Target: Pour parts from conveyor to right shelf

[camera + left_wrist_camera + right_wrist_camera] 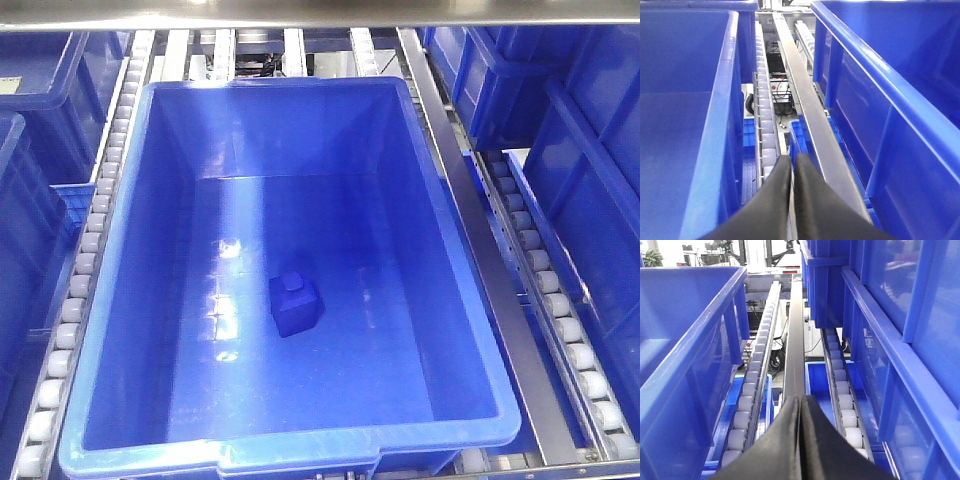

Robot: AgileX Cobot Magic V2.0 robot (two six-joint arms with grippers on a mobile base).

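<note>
One part, a small dark-blue block [295, 305] with a stud on top, lies on the floor of a large blue crate [140, 250]. That crate rests on the right shelf's white roller tracks [85, 270]. The conveyor is out of view. My left gripper [792, 162] is shut with nothing in it, hovering over a steel rail [810, 115] between two crates. Over another rail [795, 340] to the crate's right, my right gripper [801, 400] is shut and empty. Neither gripper shows in the front view.
More blue crates flank the middle one: to the left [30, 240] and stacked to the right [590, 180]. Roller rows [765, 120] [842, 390] run beside the rails. Lower crates and cabling lie under the tracks. A steel beam [320, 12] crosses overhead.
</note>
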